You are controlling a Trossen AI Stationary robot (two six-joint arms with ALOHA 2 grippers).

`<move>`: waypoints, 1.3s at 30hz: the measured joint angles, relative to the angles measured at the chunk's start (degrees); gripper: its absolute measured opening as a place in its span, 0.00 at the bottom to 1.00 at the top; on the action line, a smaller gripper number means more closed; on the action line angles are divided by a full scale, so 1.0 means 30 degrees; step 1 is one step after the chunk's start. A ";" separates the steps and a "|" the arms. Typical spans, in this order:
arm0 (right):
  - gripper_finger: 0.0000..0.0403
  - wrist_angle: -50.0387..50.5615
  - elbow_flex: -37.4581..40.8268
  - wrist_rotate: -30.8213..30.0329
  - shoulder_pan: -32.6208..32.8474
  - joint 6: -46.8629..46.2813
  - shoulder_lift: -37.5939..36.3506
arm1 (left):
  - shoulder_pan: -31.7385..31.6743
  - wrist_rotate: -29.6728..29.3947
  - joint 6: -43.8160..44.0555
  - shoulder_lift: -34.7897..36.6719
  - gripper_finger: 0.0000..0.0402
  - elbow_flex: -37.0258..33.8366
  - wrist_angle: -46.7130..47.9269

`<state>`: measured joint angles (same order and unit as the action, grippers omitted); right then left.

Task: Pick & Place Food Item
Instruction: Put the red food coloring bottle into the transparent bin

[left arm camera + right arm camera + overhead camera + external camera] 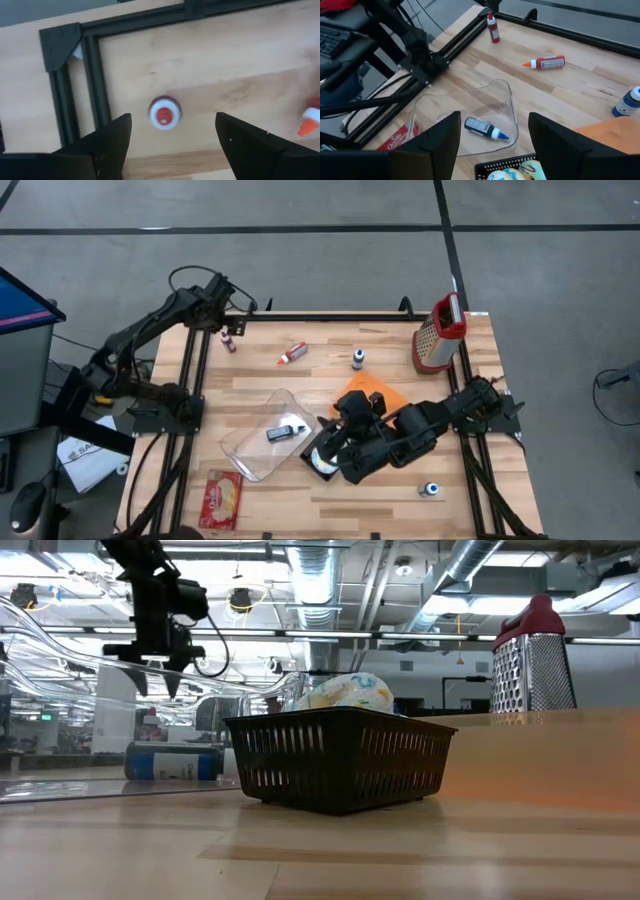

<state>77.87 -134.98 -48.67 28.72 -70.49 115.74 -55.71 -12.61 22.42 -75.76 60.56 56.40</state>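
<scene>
High view: a light butcher-block wooden table (400,350) framed with black metal rail is seen, with both dark arms over it. A clear plastic tray (262,436) with rounded, upturned edges lies near the middle, and a small dark bottle with a blue tip (486,128) rests on its side inside it. A black slotted plastic basket (340,756) stands just right of the tray, largely covered from above by the right arm; a crinkled food packet printed in yellow and blue (345,693) sits in it. A steel box grater with a red handle (437,335) stands upright at the far right corner. A flat orange sheet (385,394) lies behind the basket. A red snack packet (221,500) lies flat by the near left edge; script beginning "Orville" can be read on it in the right wrist view. A red-labelled bottle with an orange nozzle (291,354) lies on its side, and a blue-and-white bottle (357,359) stands beside the sheet.

The left gripper (226,320) is held at the far left corner, pointed down above a small upright red bottle with a white cap (164,112), its fingers spread wide and gripping nothing. The right gripper (320,442) is held high over the basket, fingers apart and empty.
</scene>
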 joint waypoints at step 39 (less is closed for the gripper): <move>0.56 -0.0258 0.0000 -0.0270 0.1068 -0.1373 0.0007 | 0.0096 -0.0310 0.3720 0.0310 0.57 -0.3024 -0.3540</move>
<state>77.10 -134.98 -49.48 31.92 -74.61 115.77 -55.42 -13.54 33.58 -74.83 51.48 45.78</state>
